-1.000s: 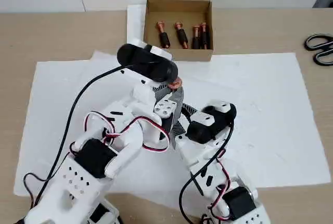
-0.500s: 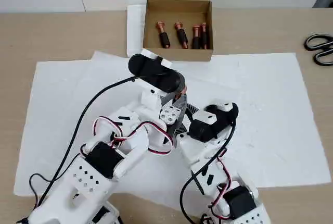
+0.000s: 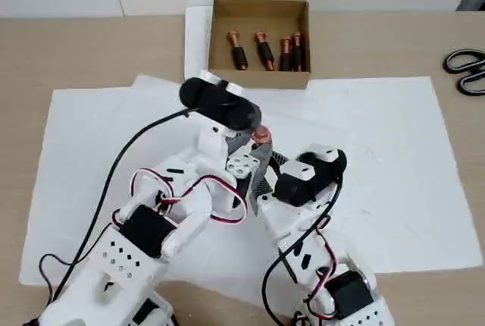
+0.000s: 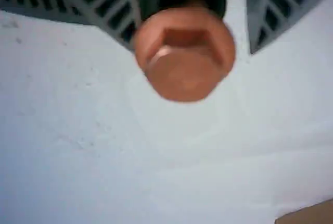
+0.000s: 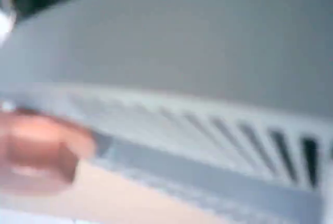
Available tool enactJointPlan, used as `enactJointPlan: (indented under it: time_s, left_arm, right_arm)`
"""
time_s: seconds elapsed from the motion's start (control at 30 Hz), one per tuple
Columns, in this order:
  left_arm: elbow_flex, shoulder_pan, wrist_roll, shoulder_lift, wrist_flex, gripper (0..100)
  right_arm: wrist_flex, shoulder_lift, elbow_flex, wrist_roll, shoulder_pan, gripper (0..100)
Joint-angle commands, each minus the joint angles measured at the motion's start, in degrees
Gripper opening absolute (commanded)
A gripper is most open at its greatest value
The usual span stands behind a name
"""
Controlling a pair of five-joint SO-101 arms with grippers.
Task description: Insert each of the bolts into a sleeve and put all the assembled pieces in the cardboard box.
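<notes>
Left tool [image 3: 258,142] slightly back leftward, bolt [image 4: 184,52] between its open fingers [image 4: 88,2]

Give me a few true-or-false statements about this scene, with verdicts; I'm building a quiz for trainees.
1. The cardboard box holds four assembled pieces. True.
2. The left claw grips a copper-headed bolt. False: its fingers stand open around it.
3. The scissors lie inside the box. False: they lie on the table, at its right edge.
4. The pieces in the box stand upright. False: they lie flat on its floor.
</notes>
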Motion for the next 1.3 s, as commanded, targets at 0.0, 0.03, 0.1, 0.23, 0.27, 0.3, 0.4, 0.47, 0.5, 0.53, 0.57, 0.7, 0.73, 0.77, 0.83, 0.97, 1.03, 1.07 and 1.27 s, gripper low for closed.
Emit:
enactJointPlan:
  time_s: [0.0,0.03,0.1,0.23,0.27,0.3,0.4,0.47,0.5,0.53,0.57,0.7,0.73,0.77,0.83,0.97,1.03,1.07,1.27]
  left_arm:
    - [-4.62,0.09,0.97,-0.88,3.69,13]
    - [-6.46,0.0,0.97,-0.97,5.27,13]
    - [-9.89,-0.09,0.97,-0.97,8.62,13]
    - [-14.37,-0.09,0.97,-0.97,13.1,13]
    - [-15.25,-0.18,0.97,-0.97,13.89,13]
    - [-16.31,-0.26,0.88,-0.97,14.68,13]
    - [-18.86,-1.05,0.79,-1.05,18.2,13]
    - [-20.62,-4.04,0.79,-1.05,21.19,13]
    - [-21.85,-6.59,0.79,-1.05,22.86,13]
    - [-23.25,-9.41,0.79,-1.23,24.62,13]
    - [-24.75,-12.57,0.79,-1.76,26.29,13]
    - [-25.89,-24.53,0.7,-6.07,29.63,13]
    - [-25.89,-26.99,0.62,-7.47,30.95,13]
    - [-25.89,-29.01,-0.18,-8.7,32.44,13]
    - [-25.8,-31.82,-2.37,-11.08,35.78,13]
    - [-24.92,-33.14,-3.16,-14.95,40.35,13]
    - [-22.73,-32.97,-3.16,-16.7,40.35,13]
    - [-21.58,-32.88,-3.16,-17.67,40.26,13]
    - [-17.27,-32.79,-3.16,-24.26,40.26,13]
  right_arm:
    - [-1.36,-0.75,-0.7,-0.26,0.66,0.5]
    - [-1.36,-0.75,-0.7,-0.26,0.66,0.5]
    - [-1.27,-0.75,-0.62,-0.26,0.75,0.5]
    - [-1.27,-0.75,-0.62,-0.26,0.75,0.5]
    - [-1.27,-0.75,-0.62,-0.26,0.84,0.5]
    - [-1.27,-0.75,-0.62,-0.26,0.84,0.5]
    - [-1.19,-0.75,0.0,-0.26,1.01,0.5]
    - [-1.19,-0.75,2.02,-0.26,1.27,0.5]
    - [-1.63,-0.75,3.34,-0.26,1.71,0.5]
    - [-1.63,-0.75,4.22,-0.26,2.51,0.5]
    - [-1.71,-0.75,4.66,-0.26,3.3,0.5]
    - [-1.63,-0.75,4.66,0.0,7.87,0.5]
    - [-1.19,-0.48,4.13,0.35,9.36,0.4]
    - [-1.01,-0.22,3.52,1.67,11.21,0.4]
    - [0.66,-0.22,1.14,6.33,14.29,0.4]
    - [4.62,0.57,-8.79,10.81,16.22,0.4]
    - [3.56,4.26,-14.77,11.08,16.22,0.4]
    - [2.86,7.52,-18.11,11.08,16.4,0.4]
    - [-3.21,41.1,-43.34,10.81,16.48,0.4]
